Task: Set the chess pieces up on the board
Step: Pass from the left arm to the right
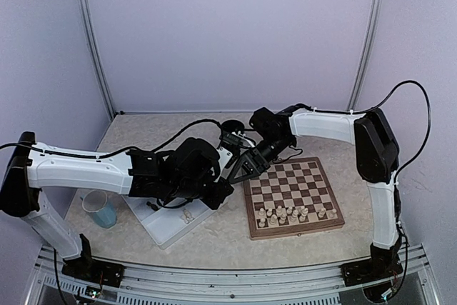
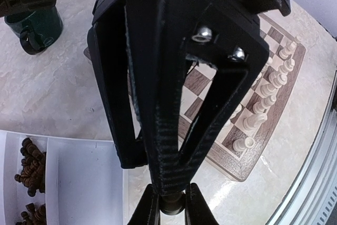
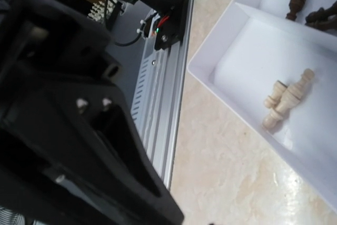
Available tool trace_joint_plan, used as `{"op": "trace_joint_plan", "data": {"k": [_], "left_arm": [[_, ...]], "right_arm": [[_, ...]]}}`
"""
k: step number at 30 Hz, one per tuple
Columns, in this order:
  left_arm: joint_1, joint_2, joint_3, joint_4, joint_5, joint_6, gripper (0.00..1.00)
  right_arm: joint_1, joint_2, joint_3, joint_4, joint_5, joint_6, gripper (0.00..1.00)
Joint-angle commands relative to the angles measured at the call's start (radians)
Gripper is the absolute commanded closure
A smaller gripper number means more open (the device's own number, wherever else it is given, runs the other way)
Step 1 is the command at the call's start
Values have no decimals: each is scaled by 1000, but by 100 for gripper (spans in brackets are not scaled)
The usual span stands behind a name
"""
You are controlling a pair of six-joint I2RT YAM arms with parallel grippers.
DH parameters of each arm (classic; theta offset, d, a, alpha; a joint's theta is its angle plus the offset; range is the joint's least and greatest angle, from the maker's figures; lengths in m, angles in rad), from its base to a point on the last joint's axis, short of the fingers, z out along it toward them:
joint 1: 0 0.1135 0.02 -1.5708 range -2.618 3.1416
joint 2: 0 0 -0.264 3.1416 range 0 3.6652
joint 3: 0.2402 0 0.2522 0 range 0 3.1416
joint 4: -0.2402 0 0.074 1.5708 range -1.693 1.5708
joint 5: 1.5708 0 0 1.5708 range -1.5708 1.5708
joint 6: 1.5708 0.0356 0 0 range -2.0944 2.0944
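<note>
Marbled counter (image 1: 214, 241), board (image 1: 300, 176) centre right with cream pieces (image 1: 293, 213) along its lower rows, white tray (image 1: 168, 230) just left. Left tool (image 2: 171, 210) pinches narrow on what looks like a cream piece (image 2: 171, 203), right tool (image 2: 162, 183) tip-to-tip above it, gap unreadable. Board lies rightward, right arm nearer.
</note>
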Motion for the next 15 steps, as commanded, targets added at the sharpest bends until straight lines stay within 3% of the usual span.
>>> {"op": "trace_joint_plan", "data": {"k": [1,6,9,10,13,15], "left_arm": [[-8,8,37,19,-26,15,93],[-10,13,41,25,-23,18,92],[-14,17,41,28,-29,22,91],[-13,17,41,28,-35,21,88],[-14,22,40,20,-71,10,64],[-15,19,32,18,-100,5,56]], "right_arm": [[21,24,-14,-21,17,6,69],[22,27,-9,-17,13,10,76],[22,30,-3,-18,10,3,84],[23,30,1,-20,13,0,87],[19,16,11,-22,48,-10,90],[6,-5,8,-18,80,-15,91]]}}
